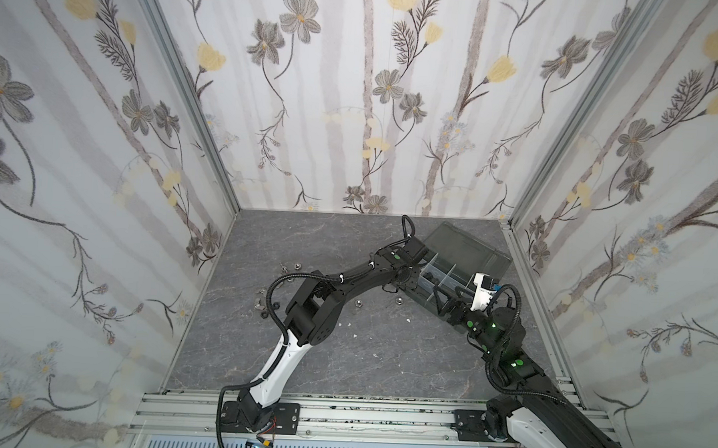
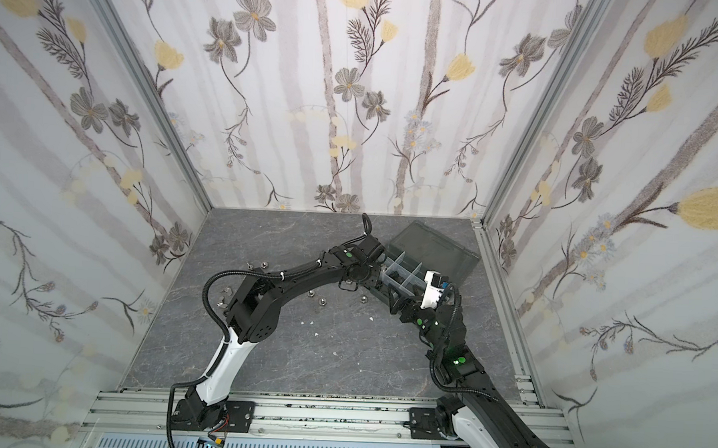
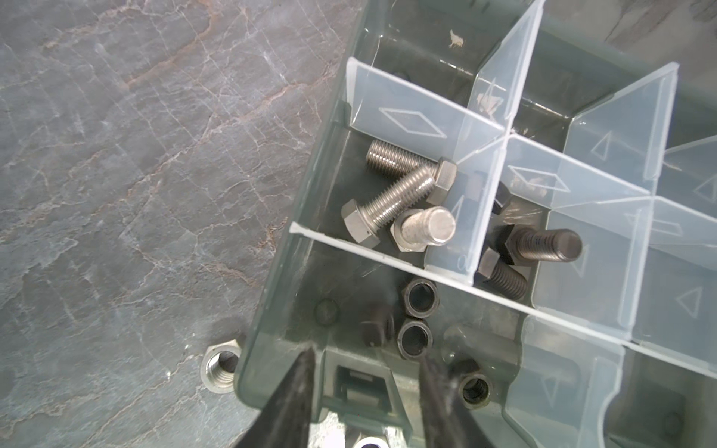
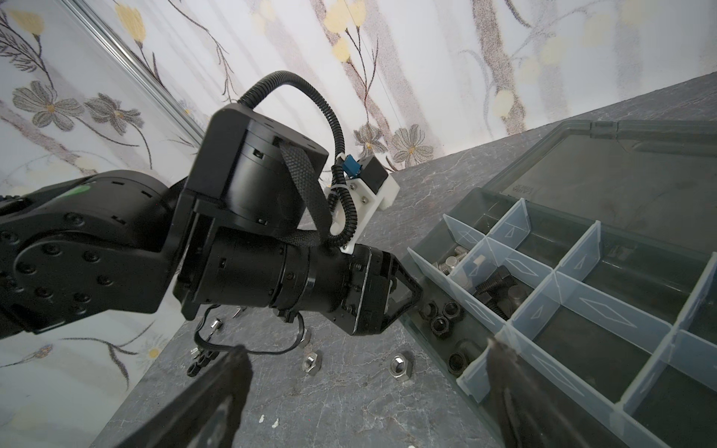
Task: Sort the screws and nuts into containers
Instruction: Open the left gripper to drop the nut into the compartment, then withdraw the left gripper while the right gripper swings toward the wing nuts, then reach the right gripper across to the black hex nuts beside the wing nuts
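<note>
The containers are compartments of a dark grey organizer box with pale dividers and its lid swung back. My left gripper hangs open over the box's end compartment, above several black nuts, with nothing between its fingers. Neighbouring compartments hold silver screws and black screws. My right gripper stands wide open and empty at the box's near edge, one finger over a divider. Silver nuts lie loose on the table.
More loose screws and nuts lie on the grey stone-pattern table at the left, partly hidden by the left arm. A silver nut sits against the box's outer wall. White specks dot the middle. Walls enclose three sides.
</note>
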